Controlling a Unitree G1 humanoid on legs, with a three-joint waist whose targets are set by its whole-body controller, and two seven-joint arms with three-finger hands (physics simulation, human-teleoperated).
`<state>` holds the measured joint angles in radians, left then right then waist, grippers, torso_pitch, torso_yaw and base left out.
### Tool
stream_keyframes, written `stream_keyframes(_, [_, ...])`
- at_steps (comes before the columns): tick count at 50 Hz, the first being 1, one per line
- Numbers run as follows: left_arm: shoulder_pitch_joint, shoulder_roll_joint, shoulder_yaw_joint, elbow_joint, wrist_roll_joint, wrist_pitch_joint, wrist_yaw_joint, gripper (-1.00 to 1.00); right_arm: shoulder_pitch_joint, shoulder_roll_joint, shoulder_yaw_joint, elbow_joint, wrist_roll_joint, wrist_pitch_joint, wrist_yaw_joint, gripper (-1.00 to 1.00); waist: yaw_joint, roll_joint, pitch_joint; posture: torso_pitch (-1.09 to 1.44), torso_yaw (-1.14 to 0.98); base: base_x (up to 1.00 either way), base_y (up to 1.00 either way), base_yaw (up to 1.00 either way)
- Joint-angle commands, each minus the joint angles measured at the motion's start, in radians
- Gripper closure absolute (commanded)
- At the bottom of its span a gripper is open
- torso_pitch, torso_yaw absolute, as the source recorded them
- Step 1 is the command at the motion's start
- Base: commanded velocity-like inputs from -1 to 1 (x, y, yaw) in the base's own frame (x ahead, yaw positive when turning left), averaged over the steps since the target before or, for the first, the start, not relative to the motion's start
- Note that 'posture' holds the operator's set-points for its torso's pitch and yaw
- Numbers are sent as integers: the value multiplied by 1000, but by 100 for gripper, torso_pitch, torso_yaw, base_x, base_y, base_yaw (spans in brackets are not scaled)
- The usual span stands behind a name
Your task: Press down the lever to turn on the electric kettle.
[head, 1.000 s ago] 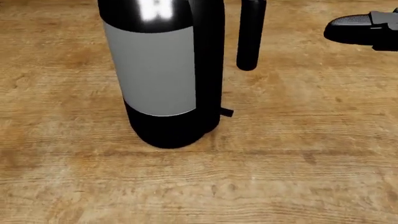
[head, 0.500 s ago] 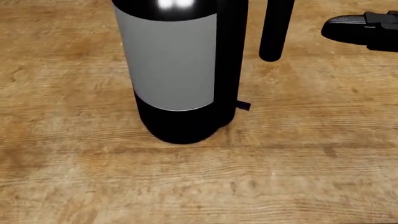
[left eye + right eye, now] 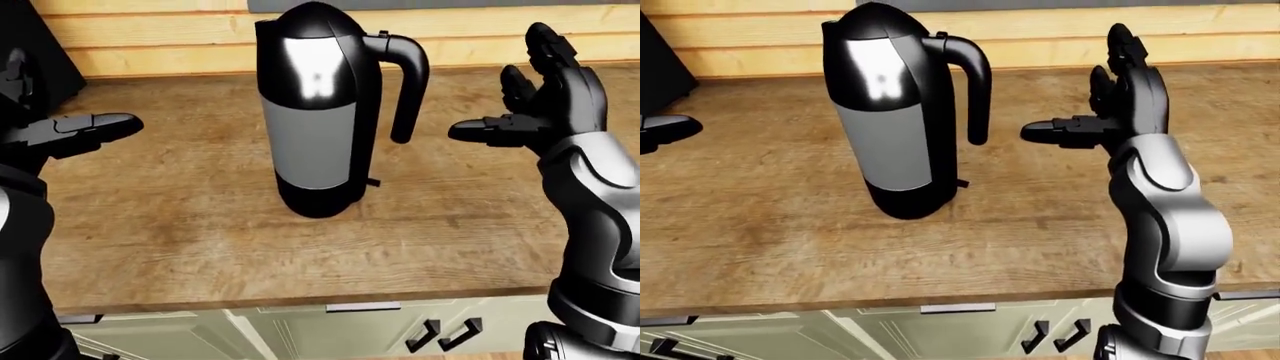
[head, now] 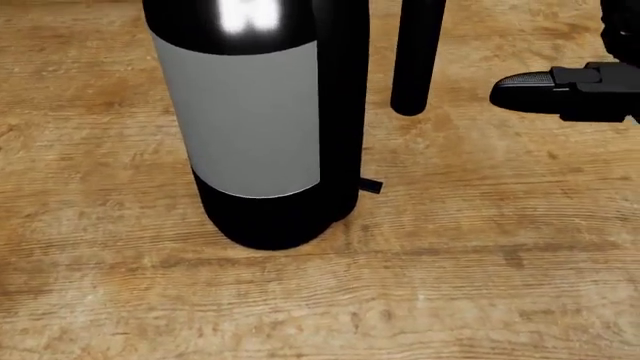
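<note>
I've got the electric kettle standing upright on the wooden tabletop, near the middle of the left-eye view, its handle arching out to the view's right. My right hand hangs above the tabletop to the right of that handle, apart from it, fingers spread wide and gripping nothing, with one finger pointing toward the kettle. My left hand sits at the left edge of that view, well apart from the kettle, open too, one finger stretched out level. The head view is much tighter: only the kettle's grey band and black base, the lower end of the handle, and that right fingertip poking in from the right edge. It does give me the best look at the lever, a small dark tab jutting from the base just under the handle, with nothing touching it. The eye views add what the head view cuts off: the kettle's domed lid, the plank wall along the top, and pale green cabinet fronts under the tabletop edge.
</note>
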<state>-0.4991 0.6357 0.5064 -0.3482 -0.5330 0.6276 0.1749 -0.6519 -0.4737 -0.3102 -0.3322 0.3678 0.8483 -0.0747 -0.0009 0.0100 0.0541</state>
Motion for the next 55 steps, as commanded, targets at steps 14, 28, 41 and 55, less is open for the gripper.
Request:
stream_keyframes(14, [-27,24,15,-26,-6,-25,3,-100,-7,17,0,-31,-46,-38,37,-100,-2,3,-23,0,0,0,0,0])
stream_keyframes(28, [-25,25,17,-25,-6,-25,2,-100,27,57,25,-37,-115,-61,60,-100,-1,5,-24,0,0,0,0,0])
stream_keyframes(41, [-25,24,16,-25,-8,-24,2,-100,35,95,44,-28,-157,-79,75,-100,-1,8,-27,0,0,0,0,0])
stream_keyframes(55, [-24,25,17,-24,-9,-26,2,-100,45,130,67,-28,-184,-88,83,-100,-2,10,-29,0,0,0,0,0])
